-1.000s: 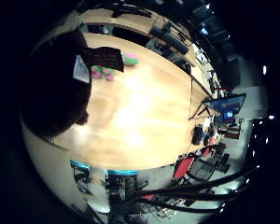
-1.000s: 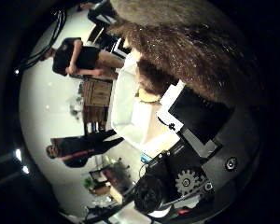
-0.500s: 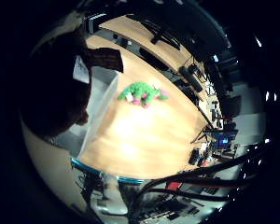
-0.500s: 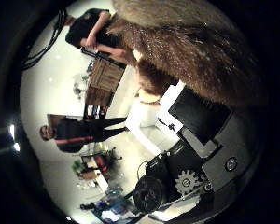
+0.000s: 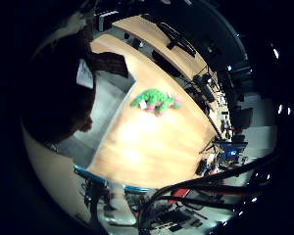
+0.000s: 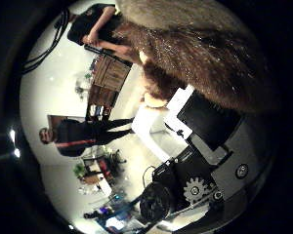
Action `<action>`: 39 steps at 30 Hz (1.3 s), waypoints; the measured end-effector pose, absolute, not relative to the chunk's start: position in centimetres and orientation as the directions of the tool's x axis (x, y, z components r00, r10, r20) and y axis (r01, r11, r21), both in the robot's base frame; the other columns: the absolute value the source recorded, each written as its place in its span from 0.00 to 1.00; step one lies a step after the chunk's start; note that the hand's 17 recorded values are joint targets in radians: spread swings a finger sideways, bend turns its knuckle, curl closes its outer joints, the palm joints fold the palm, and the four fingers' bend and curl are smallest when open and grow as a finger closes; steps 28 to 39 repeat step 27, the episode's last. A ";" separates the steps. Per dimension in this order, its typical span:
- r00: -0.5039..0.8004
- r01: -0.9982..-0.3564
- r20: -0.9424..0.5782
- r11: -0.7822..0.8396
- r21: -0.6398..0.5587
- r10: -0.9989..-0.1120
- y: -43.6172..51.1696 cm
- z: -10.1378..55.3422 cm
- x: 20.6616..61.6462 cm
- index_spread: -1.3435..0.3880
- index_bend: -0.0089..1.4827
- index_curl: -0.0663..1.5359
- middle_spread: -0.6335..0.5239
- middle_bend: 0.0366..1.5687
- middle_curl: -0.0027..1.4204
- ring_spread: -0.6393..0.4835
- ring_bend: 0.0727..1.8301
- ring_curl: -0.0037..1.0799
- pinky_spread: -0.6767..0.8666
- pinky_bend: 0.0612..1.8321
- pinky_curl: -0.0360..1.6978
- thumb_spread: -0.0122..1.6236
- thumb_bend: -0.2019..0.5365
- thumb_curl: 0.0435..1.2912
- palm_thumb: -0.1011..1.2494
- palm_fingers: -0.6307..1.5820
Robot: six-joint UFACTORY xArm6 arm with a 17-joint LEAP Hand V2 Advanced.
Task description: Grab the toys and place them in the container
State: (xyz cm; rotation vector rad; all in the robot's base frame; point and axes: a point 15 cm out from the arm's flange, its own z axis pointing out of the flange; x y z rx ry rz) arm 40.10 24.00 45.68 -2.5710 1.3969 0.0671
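A brown furry plush toy (image 6: 200, 54) fills much of the right thumb side palm view, pressed close against my palm. My right hand (image 6: 200, 122) has its white and black fingers curled against the fur and holds the toy in the air. In the right little finger side palm view the same toy (image 5: 51, 98) shows dark, with a white tag (image 5: 85, 71). Below it stands the pale grey open container (image 5: 106, 108) on the wooden table (image 5: 157, 142). A green plush toy (image 5: 152, 100) lies on the table beside the container.
The table's front edge (image 5: 108, 178) has chairs with teal backrests pulled up to it. Desks and monitors (image 5: 201, 83) stand behind the table. A wooden cabinet (image 6: 111, 74) stands on the pale floor away from the table.
The camera has swung with the hand. The container and the green toy have come into the little finger side view, and they sit slightly more central than half a second ago. The brown toy stays held.
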 end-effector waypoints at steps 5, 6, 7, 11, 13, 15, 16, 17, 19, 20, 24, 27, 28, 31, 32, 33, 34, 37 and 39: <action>0.548 -0.834 -0.146 -0.526 -0.164 -0.824 24.0 45.5 40.2 0.43 0.27 0.46 0.19 0.56 0.40 0.26 0.60 0.42 0.06 0.56 0.27 0.61 0.25 0.23 0.82 0.81; 0.547 -0.835 -0.148 -0.525 -0.163 -0.824 24.1 45.5 40.2 0.43 0.26 0.46 0.19 0.56 0.40 0.26 0.60 0.42 0.06 0.56 0.27 0.62 0.25 0.23 0.82 0.81; 0.547 -0.835 -0.148 -0.525 -0.164 -0.824 24.1 45.5 40.2 0.43 0.26 0.46 0.19 0.56 0.40 0.26 0.60 0.42 0.06 0.56 0.27 0.62 0.25 0.23 0.81 0.81; 0.564 -0.824 -0.146 -0.543 -0.158 -0.813 24.0 45.1 40.2 0.43 0.18 0.44 0.17 0.47 0.37 0.24 0.59 0.41 0.05 0.59 0.28 0.63 0.18 0.21 0.72 0.69; 0.588 -0.808 -0.144 -0.572 -0.143 -0.796 23.9 44.6 40.1 0.45 0.16 0.46 0.24 0.37 0.36 0.31 0.51 0.43 0.14 0.58 0.32 0.61 0.10 0.17 0.52 0.40; 0.612 -0.791 -0.148 -0.600 -0.119 -0.777 23.5 43.9 39.9 0.45 0.13 0.41 0.32 0.32 0.32 0.42 0.41 0.35 0.30 0.54 0.29 0.59 0.10 0.14 0.34 0.31; 0.615 -0.788 -0.153 -0.607 -0.104 -0.773 23.5 43.5 39.8 0.45 0.13 0.40 0.33 0.31 0.31 0.44 0.39 0.33 0.33 0.53 0.28 0.58 0.11 0.14 0.32 0.31; 0.618 -0.786 -0.159 -0.612 -0.091 -0.770 23.4 43.1 39.8 0.46 0.13 0.38 0.35 0.29 0.30 0.47 0.36 0.30 0.40 0.51 0.27 0.57 0.13 0.14 0.27 0.29; 0.626 -0.779 -0.161 -0.620 -0.089 -0.763 23.5 42.9 39.8 0.46 0.13 0.36 0.39 0.27 0.29 0.53 0.33 0.26 0.49 0.49 0.24 0.55 0.17 0.14 0.22 0.30; 0.627 -0.778 -0.161 -0.621 -0.089 -0.762 23.5 42.9 39.8 0.47 0.13 0.36 0.39 0.27 0.28 0.53 0.32 0.25 0.50 0.48 0.24 0.55 0.18 0.14 0.21 0.30; 0.628 -0.778 -0.161 -0.622 -0.091 -0.761 23.5 43.0 39.8 0.48 0.13 0.33 0.42 0.24 0.27 0.58 0.30 0.24 0.60 0.46 0.21 0.54 0.22 0.16 0.17 0.31; 0.628 -0.777 -0.161 -0.623 -0.090 -0.761 23.5 42.9 39.8 0.48 0.13 0.32 0.42 0.23 0.26 0.59 0.28 0.23 0.63 0.45 0.20 0.53 0.23 0.17 0.17 0.32; 0.628 -0.777 -0.161 -0.623 -0.090 -0.761 23.5 42.9 39.8 0.48 0.13 0.32 0.42 0.23 0.26 0.59 0.28 0.23 0.63 0.45 0.20 0.53 0.23 0.17 0.17 0.32; 0.628 -0.777 -0.161 -0.623 -0.090 -0.761 23.5 42.9 39.8 0.48 0.13 0.32 0.42 0.23 0.26 0.59 0.28 0.23 0.63 0.45 0.20 0.53 0.23 0.17 0.17 0.32; 0.628 -0.777 -0.161 -0.623 -0.090 -0.761 23.5 42.9 39.8 0.48 0.13 0.32 0.42 0.23 0.26 0.59 0.28 0.23 0.63 0.45 0.20 0.53 0.23 0.17 0.17 0.32; 0.628 -0.777 -0.161 -0.623 -0.090 -0.761 23.5 42.9 39.8 0.48 0.13 0.32 0.42 0.23 0.26 0.59 0.28 0.23 0.63 0.45 0.20 0.53 0.23 0.17 0.17 0.32; 0.628 -0.777 -0.161 -0.623 -0.090 -0.761 23.5 42.9 39.8 0.48 0.13 0.32 0.42 0.23 0.26 0.59 0.28 0.23 0.63 0.45 0.20 0.53 0.23 0.17 0.17 0.32; 0.628 -0.777 -0.161 -0.623 -0.090 -0.761 23.5 42.9 39.8 0.48 0.13 0.32 0.42 0.23 0.26 0.59 0.28 0.23 0.63 0.45 0.20 0.53 0.23 0.17 0.17 0.32; 0.628 -0.777 -0.161 -0.623 -0.090 -0.761 23.5 42.9 39.8 0.48 0.13 0.32 0.42 0.23 0.26 0.59 0.28 0.23 0.63 0.45 0.20 0.53 0.23 0.17 0.17 0.32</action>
